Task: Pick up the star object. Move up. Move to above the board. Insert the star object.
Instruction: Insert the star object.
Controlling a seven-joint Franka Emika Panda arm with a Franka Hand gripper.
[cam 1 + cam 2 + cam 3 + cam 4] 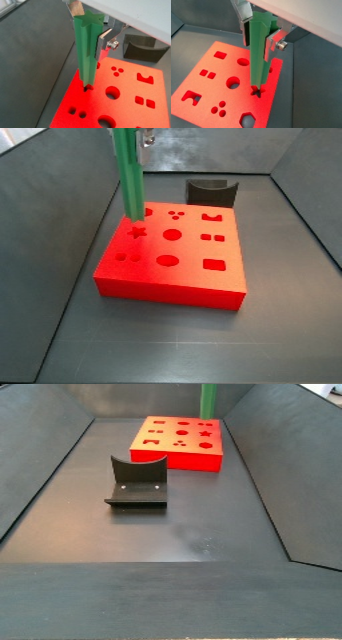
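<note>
The star object [258, 55] is a long green rod with a star-shaped section, hanging upright in my gripper [258, 42], which is shut on its upper part. A silver finger [272, 41] presses one side and the other finger [244, 31] the opposite side. The rod's lower end sits right at the star cutout [256, 92] of the red board [211, 75]; whether it has gone in, I cannot tell. In a side view the star object [128, 173] stands over the star cutout [135, 230] near the edge of the board [174, 268]. In both side views the gripper is almost wholly out of frame.
The dark fixture [210, 191] stands on the floor behind the board, and also shows as the fixture [138, 484] in front of the board [178, 452]. Grey sloping walls enclose the floor [174, 534]. The board has several other cutouts: circles, squares, a hexagon.
</note>
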